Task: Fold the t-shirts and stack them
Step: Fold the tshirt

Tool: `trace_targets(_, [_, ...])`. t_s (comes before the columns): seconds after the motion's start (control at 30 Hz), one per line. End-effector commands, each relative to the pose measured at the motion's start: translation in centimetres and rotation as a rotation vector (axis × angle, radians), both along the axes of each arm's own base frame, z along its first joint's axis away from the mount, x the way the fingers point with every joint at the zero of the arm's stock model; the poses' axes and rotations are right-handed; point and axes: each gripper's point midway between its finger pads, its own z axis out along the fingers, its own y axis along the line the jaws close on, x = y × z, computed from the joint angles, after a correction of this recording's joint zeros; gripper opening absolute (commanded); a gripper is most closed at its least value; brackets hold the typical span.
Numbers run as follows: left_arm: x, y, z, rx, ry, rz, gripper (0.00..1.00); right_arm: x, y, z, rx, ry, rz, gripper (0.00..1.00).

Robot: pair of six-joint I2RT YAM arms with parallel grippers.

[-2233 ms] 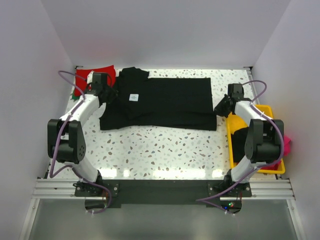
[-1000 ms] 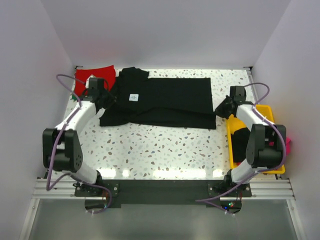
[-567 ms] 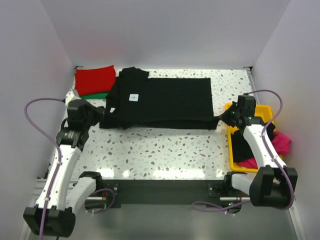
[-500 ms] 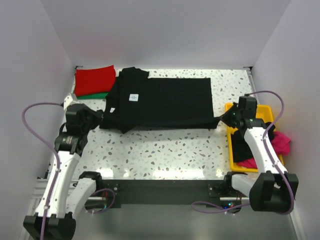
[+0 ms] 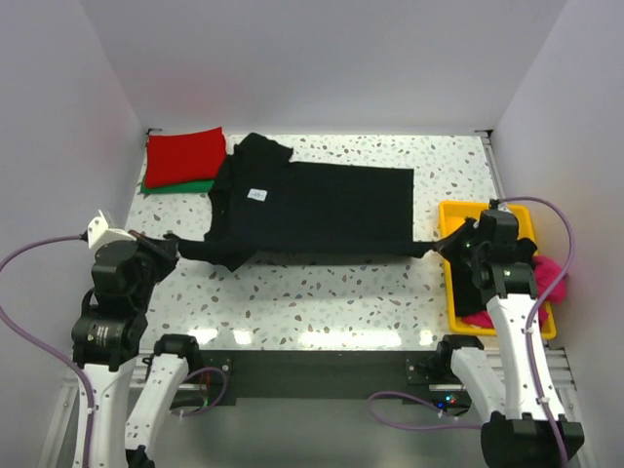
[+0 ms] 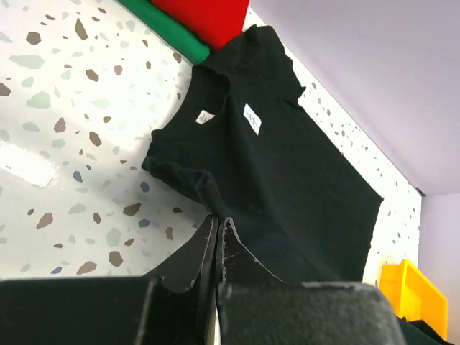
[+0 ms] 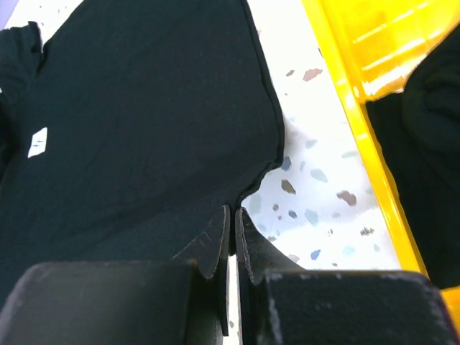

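**Black tee pinched at both near corners**

Speckled table (image 5: 322,292), pale walls on three sides. The black t-shirt (image 5: 322,205) lies spread across the far middle of it, collar to the left, hem to the right. Its near edge is drawn into a point at each end.

From above, the left gripper (image 5: 168,244) and right gripper (image 5: 444,246) each meet one of those points, but the jaws are too small to read there. The wrist cameras settle it. The left jaws are closed on a fold at the near sleeve. The right jaws are closed on the near hem corner, with cloth between the fingers.

Yellow tray (image 5: 458,210) at the right edge, just beside the hem. Overhead, the right arm (image 5: 512,302) covers most of what is in it. The right wrist view shows a second black t-shirt (image 7: 431,144) inside. Pink t-shirt (image 5: 554,273) at the tray's right side, seen only from above.

Far left corner: red t-shirt (image 5: 185,154) folded on top of a green t-shirt (image 5: 175,185), just beside the black tee's far sleeve.

Small white neck label (image 5: 257,195) shows near the collar.
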Motion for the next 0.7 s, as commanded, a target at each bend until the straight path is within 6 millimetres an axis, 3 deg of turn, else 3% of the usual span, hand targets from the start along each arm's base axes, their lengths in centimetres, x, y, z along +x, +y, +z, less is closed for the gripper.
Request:
trace_targets(0.0, [-1.4, 1.0, 1.2, 0.049, -0.007, 0.025, 0.01, -1.8, -0.9, 0.4, -0.056, 0.023, -0.014, 0.00])
trace_targets(0.1, [-1.4, 0.7, 1.2, 0.045, -0.017, 0.010, 0.01, -2.0, -1.0, 0.9, -0.063, 0.005, -0.014, 0.00])
trace_targets(0.2, [-0.2, 0.0, 0.0, 0.036, -0.003, -0.030, 0.02, -1.4, -0.6, 0.1, -0.049, 0.016, 0.000, 0.00])
trace_targets(0.23, [0.5, -0.2, -1.5, 0.037, 0.042, -0.040, 0.02, -1.2, -0.5, -0.5, -0.043, 0.031, 0.004, 0.00])
trace_targets(0.3, [2.2, -0.5, -2.2, 0.038, 0.040, -0.053, 0.04, -0.2, -0.6, -1.5, -0.038, 0.054, 0.004, 0.00])
trace_targets(0.33, [3.2, -0.7, -4.0, 0.040, 0.094, -0.064, 0.05, 0.2, -0.6, -2.0, -0.036, 0.068, 0.003, 0.00])
trace_targets(0.4, [5.4, -1.1, -4.5, 0.041, 0.094, -0.085, 0.06, 1.3, -0.6, -3.5, -0.028, 0.109, -0.002, 0.00])
trace_targets(0.43, [6.6, -1.2, -6.3, 0.039, 0.159, -0.087, 0.06, 1.7, -0.6, -3.9, -0.024, 0.117, -0.005, 0.00])
trace_targets(0.57, [11.5, -1.6, -8.4, 0.034, 0.204, -0.092, 0.08, 3.5, -0.7, -6.7, -0.001, 0.179, -0.025, 0.00])
trace_targets(0.6, [12.6, -1.7, -10.4, 0.032, 0.266, -0.094, 0.08, 4.2, -0.7, -6.9, 0.001, 0.173, -0.029, 0.00])
trace_targets(0.67, [14.5, -2.0, -10.6, 0.018, 0.270, -0.097, 0.08, 4.9, -0.8, -8.5, 0.003, 0.225, -0.037, 0.00])
